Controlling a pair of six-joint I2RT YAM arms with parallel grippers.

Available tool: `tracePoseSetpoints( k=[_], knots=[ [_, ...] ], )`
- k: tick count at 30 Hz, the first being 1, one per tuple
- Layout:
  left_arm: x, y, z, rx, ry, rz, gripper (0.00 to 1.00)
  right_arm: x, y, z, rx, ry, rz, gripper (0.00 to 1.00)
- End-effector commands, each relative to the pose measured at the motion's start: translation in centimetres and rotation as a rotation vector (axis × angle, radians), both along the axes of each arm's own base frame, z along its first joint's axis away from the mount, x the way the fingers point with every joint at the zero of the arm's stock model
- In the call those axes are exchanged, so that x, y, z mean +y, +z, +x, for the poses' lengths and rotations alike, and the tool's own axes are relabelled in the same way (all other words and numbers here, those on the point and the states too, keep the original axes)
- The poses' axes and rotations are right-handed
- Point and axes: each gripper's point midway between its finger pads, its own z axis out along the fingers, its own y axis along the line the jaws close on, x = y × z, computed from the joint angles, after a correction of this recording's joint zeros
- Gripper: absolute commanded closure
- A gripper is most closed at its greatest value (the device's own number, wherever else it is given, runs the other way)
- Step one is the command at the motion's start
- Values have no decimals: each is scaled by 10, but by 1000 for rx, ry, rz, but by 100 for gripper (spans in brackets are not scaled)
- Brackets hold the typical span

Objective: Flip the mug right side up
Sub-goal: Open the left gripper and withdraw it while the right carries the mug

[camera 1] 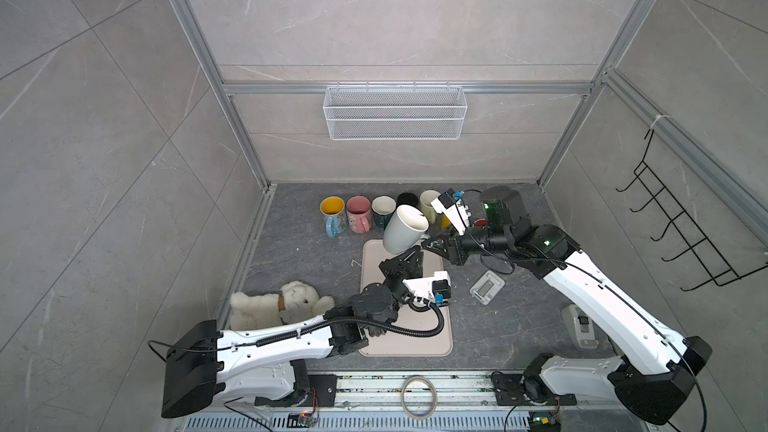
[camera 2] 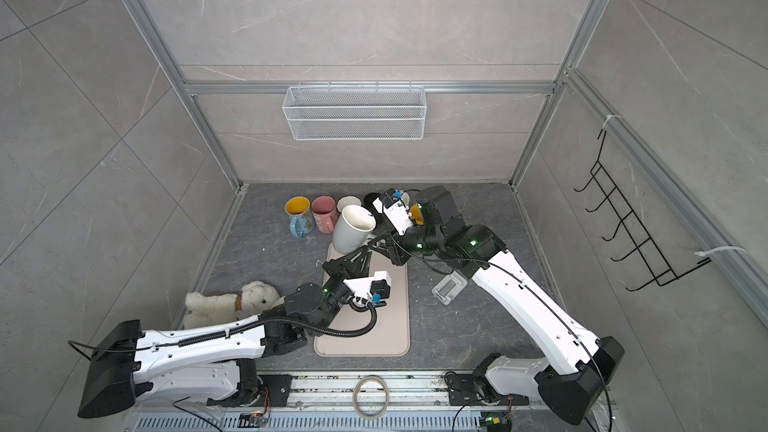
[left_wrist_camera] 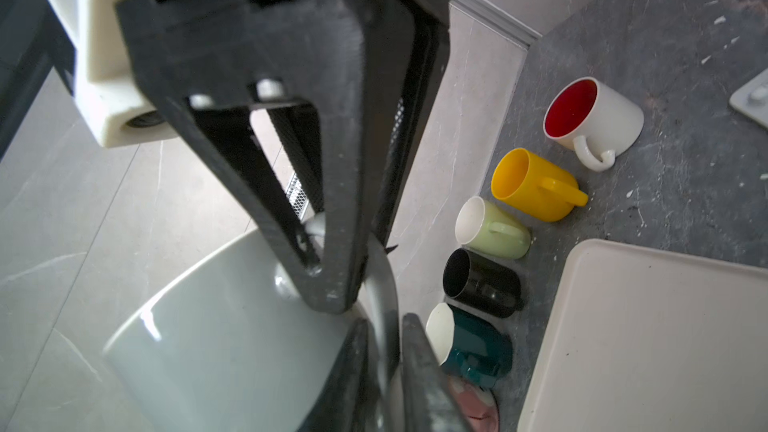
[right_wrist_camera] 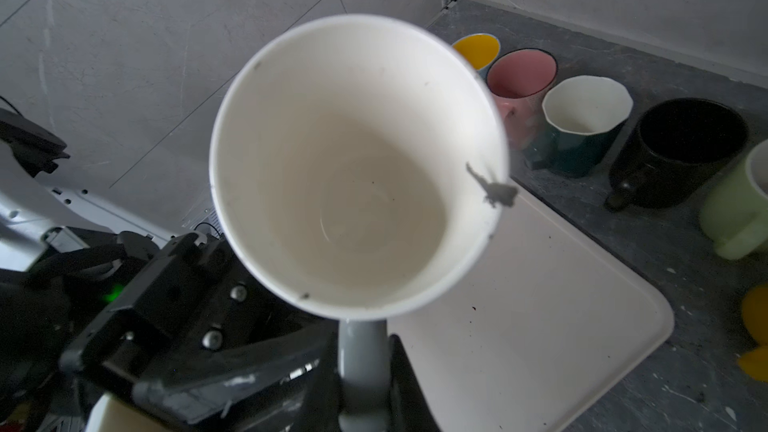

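Observation:
A pale grey mug (camera 1: 405,228) (camera 2: 353,228) hangs tilted above the far end of the beige tray (camera 1: 432,338), with its white mouth facing up and toward the back wall. My right gripper (camera 1: 428,241) (right_wrist_camera: 363,367) is shut on the mug's handle, just under the rim. My left gripper (camera 1: 409,253) (left_wrist_camera: 384,367) reaches up from below. Its fingers flank the same handle lower down, standing slightly apart with a thin gap beside the handle. In the right wrist view the mug (right_wrist_camera: 353,160) has nothing inside it. The mug's base is hidden in both top views.
A row of upright mugs stands along the back wall: blue with yellow inside (camera 1: 332,211), pink (camera 1: 358,209), dark green (camera 1: 382,209), black (camera 1: 407,199), light green (camera 1: 428,201). A yellow mug (left_wrist_camera: 536,184) and a red-lined mug (left_wrist_camera: 590,114) continue the row. A teddy bear (camera 1: 278,303) lies at left; a small white device (camera 1: 487,286) lies right of the tray.

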Motion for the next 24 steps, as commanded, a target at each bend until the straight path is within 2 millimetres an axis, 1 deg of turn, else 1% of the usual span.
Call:
tracePoseSetpoints(
  k=[1, 4, 8, 10, 13, 15, 18, 21, 24],
  knots=[
    [23, 49, -3, 29, 29, -196, 67, -12, 8, 18, -29, -136, 8, 100],
    [28, 44, -8, 84, 1, -207, 61, -22, 16, 29, -63, -227, 8, 100],
    [41, 47, -16, 151, -35, -276, 58, -43, 24, 45, -115, -379, -20, 100],
    [47, 49, -20, 180, -44, -311, 57, -49, 24, 50, -123, -420, -34, 100],
    [59, 55, -22, 232, -39, -372, 53, -50, 22, 55, -117, -446, -43, 100],
    [67, 59, -22, 265, -21, -418, 52, -48, 20, 59, -109, -447, -47, 100],
    [78, 63, -23, 301, -11, -467, 48, -38, 14, 64, -82, -431, -48, 100],
    [89, 68, -24, 334, -6, -549, 41, -20, 8, 70, -62, -393, -38, 100],
    [109, 75, -21, 366, 43, -639, 38, 5, 1, 74, -46, -345, -48, 100]
  ],
)
